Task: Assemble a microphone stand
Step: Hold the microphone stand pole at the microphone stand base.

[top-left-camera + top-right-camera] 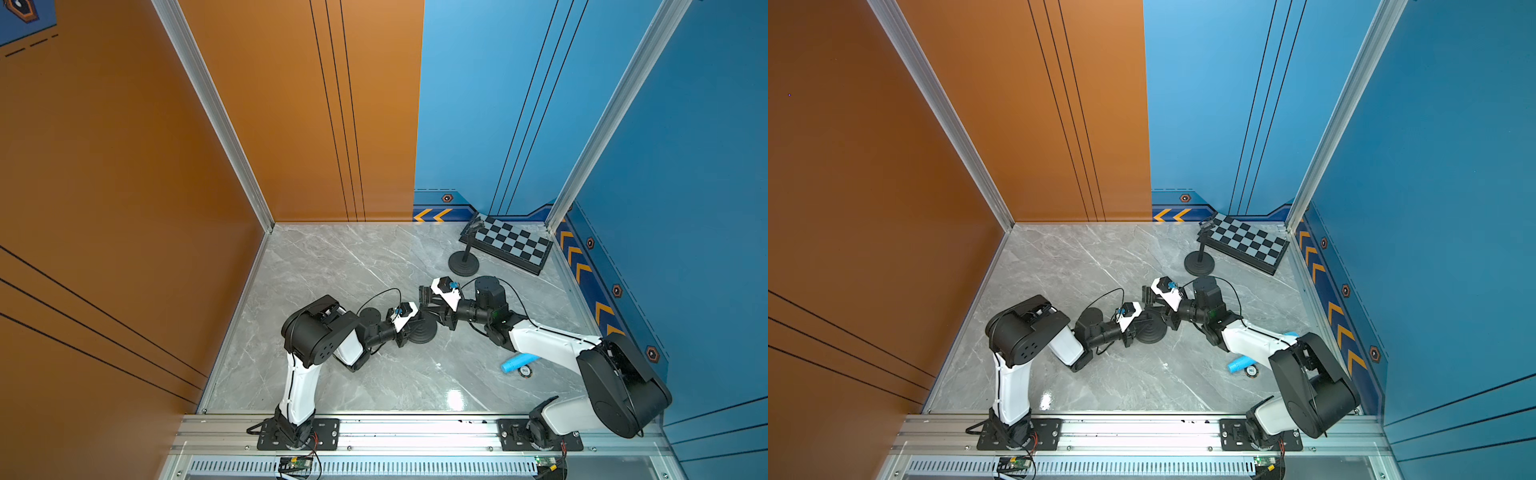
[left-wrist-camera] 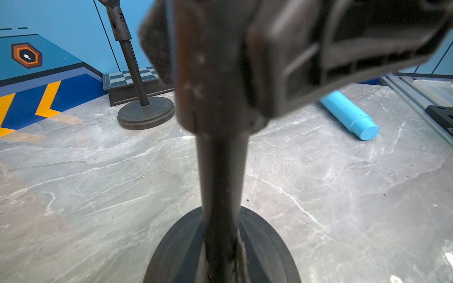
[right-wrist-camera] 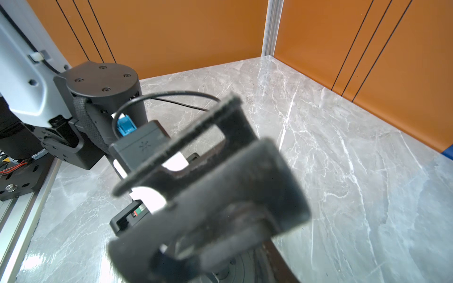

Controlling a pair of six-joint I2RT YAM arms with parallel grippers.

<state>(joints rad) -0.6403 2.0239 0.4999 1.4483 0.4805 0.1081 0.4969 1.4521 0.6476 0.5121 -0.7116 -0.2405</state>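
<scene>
Near the middle of the grey marble tabletop point(image 1: 332, 266) stands the microphone stand point(image 1: 1151, 327), its round base point(image 1: 424, 334) flat on the stone and its pole point(image 2: 220, 171) upright. The left pincer point(image 1: 417, 321) is closed tight around that pole, above the base. The right pincer point(image 1: 430, 306) sits up at the black clip point(image 3: 213, 183) on top of the pole; from where I stand I cannot tell whether its jaws are apart or gripping. A second stand point(image 1: 464, 262) is over by the chessboard point(image 1: 513, 243) in the far right corner. A blue cylinder point(image 1: 516, 363) lies flat beside the right arm, well apart from both stands.
</scene>
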